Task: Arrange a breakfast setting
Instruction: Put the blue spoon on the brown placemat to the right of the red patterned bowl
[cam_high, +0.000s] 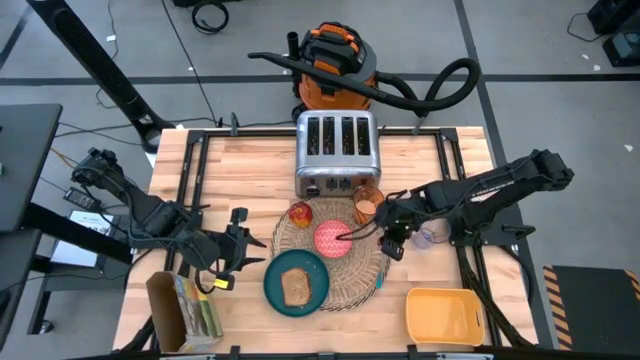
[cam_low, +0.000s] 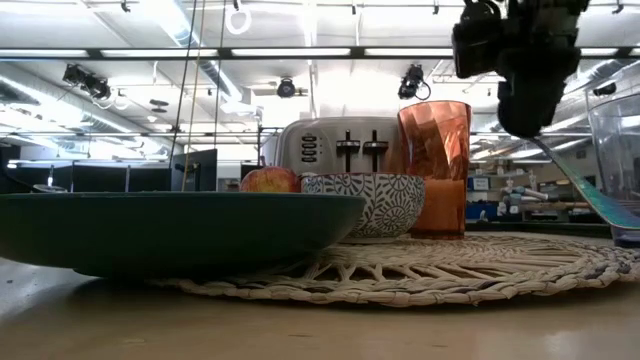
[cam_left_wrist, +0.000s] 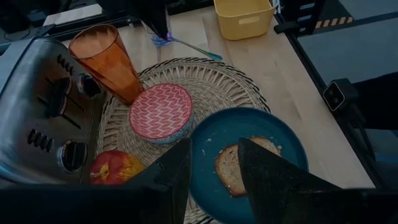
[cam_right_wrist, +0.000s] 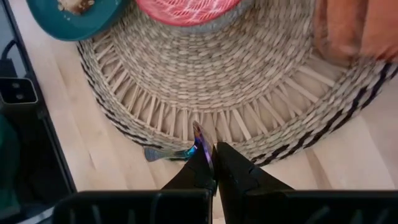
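left hand (cam_high: 240, 247): fingers apart, holding nothing, over the table (cam_high: 250, 160) left of the plate
plate (cam_high: 296, 281): dark teal, near-left edge of the placemat (cam_high: 330, 252), toast slice (cam_high: 295, 287) on it
apple (cam_high: 300, 212): far-left on the placemat, in front of the toaster (cam_high: 336, 152)
bowl (cam_high: 332, 238): pink-red, centre of the placemat
cup (cam_high: 367, 204): orange, upright, far-right on the placemat
right hand (cam_right_wrist: 214, 171): fingers clamped on the spoon (cam_right_wrist: 180, 151) handle, at the placemat's right edge; spoon bowl up at the fingers, handle end hanging low
yellow tray (cam_high: 443, 315): near-right corner of the table
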